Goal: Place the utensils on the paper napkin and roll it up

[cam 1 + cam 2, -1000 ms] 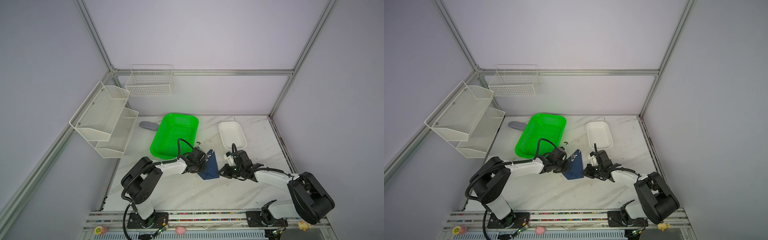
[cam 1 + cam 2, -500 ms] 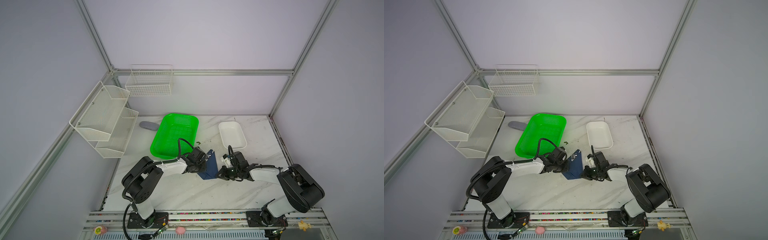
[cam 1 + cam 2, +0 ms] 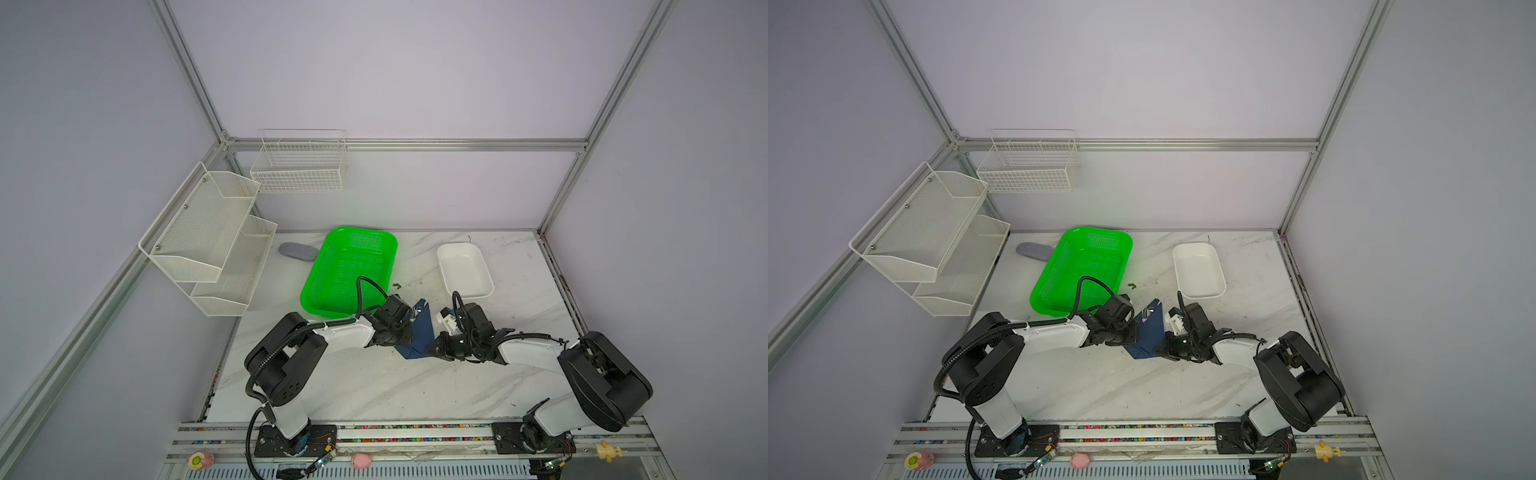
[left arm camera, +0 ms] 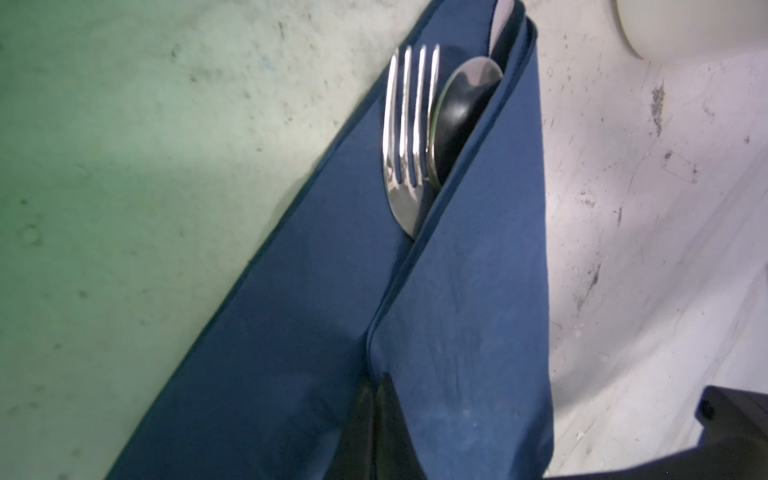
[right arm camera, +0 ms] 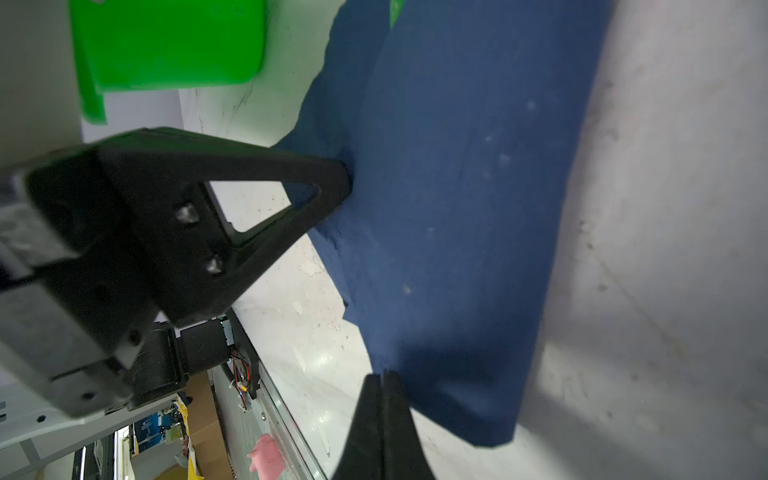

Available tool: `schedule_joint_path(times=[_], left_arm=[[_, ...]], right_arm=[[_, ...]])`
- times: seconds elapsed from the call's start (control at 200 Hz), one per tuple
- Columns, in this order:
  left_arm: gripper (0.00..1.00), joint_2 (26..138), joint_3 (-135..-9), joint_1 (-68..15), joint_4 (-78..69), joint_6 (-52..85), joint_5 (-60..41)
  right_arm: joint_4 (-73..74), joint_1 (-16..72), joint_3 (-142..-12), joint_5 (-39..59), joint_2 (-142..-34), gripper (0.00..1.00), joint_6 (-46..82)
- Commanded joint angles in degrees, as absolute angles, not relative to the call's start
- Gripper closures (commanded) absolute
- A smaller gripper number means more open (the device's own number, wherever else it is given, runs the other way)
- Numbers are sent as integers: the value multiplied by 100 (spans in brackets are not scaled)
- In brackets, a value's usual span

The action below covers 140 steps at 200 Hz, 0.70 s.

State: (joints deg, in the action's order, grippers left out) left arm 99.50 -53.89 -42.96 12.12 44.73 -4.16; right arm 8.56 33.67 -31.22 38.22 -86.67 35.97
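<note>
A white mesh shelf (image 3: 208, 241) hangs on the left wall. On the marble table (image 3: 374, 386), the green basket (image 3: 361, 230) sits left of centre, toward the far side. Just near and right of it is the left gripper (image 4: 376, 384). Its fingers are pressed together with the tips against the paper napkin (image 3: 420, 332); I cannot tell whether any paper is caught between them. The navy napkin lies mid-table between the two grippers, folded into a narrow band running near to far, one flap lapped over the other. The utensils (image 4: 405, 199) lie inside the fold with their heads showing at its far end: fork (image 4: 409, 104), spoon (image 4: 463, 104) and the tip of the knife (image 4: 500, 16). At the napkin's near right edge, the right gripper (image 5: 380, 378) touches it, fingers closed tight against each other. The white tray (image 3: 457, 246) stands farther back and to the right, apart from the napkin.
</note>
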Motion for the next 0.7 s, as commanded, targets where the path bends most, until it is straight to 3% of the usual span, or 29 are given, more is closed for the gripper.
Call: schedule_joint_path(times=[0.0, 0.165, 0.415, 0.695], left_arm=[[100, 9949, -5919, -4263, 1239, 4342, -342], [100, 9952, -5932, -4258, 1255, 4342, -334], [100, 9941, -5946, -4263, 1309, 4317, -316], [100, 9927, -5967, -4263, 1336, 4281, -299]], right_arm=[[1080, 3444, -3165, 3643, -8904, 96, 3691], [798, 3454, -3124, 3424, -8959, 96, 3582], [548, 3375, -2916, 3102, -7908, 95, 3968], [377, 3287, -2870, 2902, -8445, 98, 3768]])
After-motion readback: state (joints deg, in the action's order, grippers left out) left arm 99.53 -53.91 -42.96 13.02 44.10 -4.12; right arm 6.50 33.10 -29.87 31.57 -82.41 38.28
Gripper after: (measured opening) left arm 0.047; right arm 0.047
